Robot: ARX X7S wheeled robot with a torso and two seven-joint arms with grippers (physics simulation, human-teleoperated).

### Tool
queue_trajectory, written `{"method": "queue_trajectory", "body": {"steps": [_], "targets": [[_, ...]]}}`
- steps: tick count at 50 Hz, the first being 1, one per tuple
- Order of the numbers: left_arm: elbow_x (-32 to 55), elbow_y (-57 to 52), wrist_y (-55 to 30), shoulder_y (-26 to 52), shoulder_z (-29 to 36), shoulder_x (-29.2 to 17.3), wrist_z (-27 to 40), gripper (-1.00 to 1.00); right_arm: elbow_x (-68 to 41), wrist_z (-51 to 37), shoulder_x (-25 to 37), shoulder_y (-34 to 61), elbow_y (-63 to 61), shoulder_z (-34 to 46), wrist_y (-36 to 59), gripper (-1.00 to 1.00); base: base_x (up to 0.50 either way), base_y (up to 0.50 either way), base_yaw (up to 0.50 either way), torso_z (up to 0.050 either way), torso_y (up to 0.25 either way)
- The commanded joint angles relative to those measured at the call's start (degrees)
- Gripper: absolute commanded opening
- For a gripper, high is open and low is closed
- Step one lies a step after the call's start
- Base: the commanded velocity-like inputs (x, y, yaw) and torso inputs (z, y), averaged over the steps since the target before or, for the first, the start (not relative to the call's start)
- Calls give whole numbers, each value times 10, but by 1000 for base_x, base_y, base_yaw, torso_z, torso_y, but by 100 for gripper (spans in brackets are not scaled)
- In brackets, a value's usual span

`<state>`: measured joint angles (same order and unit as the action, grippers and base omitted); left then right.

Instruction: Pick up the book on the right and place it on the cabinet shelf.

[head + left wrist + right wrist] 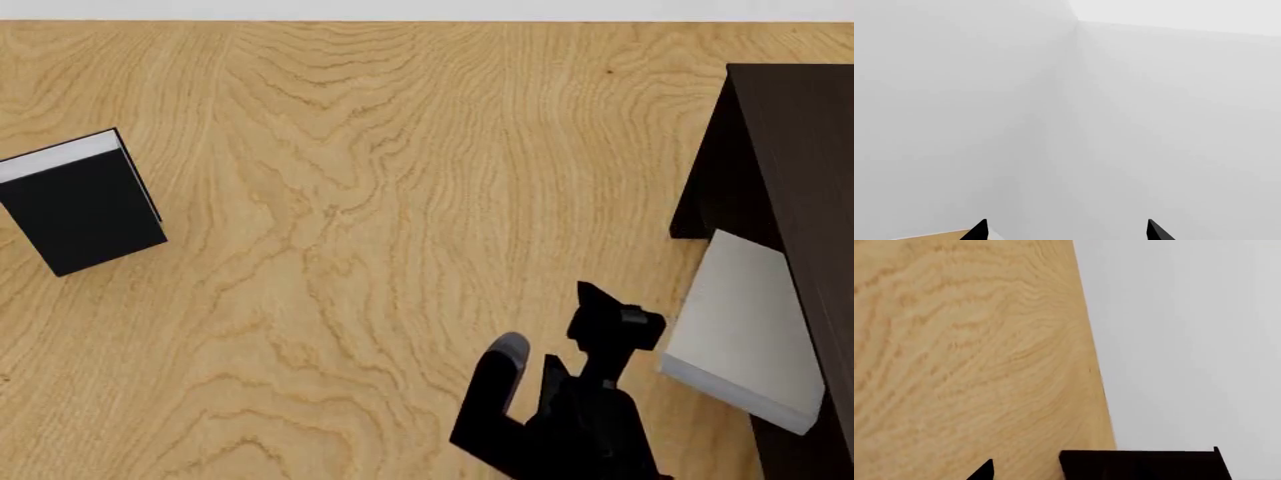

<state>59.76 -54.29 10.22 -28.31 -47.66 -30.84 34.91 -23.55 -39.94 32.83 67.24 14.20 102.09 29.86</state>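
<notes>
The light grey book with white page edges lies flat in the open side of the dark brown cabinet. Its right part sits under the cabinet's top, and its left part sticks out over the table. The shelf board itself is hidden. My right gripper is just left of the book, apart from it and empty. In the right wrist view the right gripper shows one fingertip beside the cabinet's dark top. My left gripper is open and faces a white wall; it is out of the head view.
A black-covered book with white page edges lies at the table's far left. The wooden table spreads between it and the cabinet. A white wall runs along the table's far edge.
</notes>
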Motion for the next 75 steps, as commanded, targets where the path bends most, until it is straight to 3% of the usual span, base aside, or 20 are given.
{"method": "queue_trajectory", "body": {"steps": [1, 75], "targets": [[-3, 2, -1, 1, 2, 2, -3, 100, -13, 13, -6, -6, 26, -15, -22, 100, 0, 0, 0, 0, 0], [-4, -4, -11, 3, -3, 0, 2, 100, -116, 133, -47, -29, 128, -100, -104, 100, 0, 0, 0, 0, 0]]}}
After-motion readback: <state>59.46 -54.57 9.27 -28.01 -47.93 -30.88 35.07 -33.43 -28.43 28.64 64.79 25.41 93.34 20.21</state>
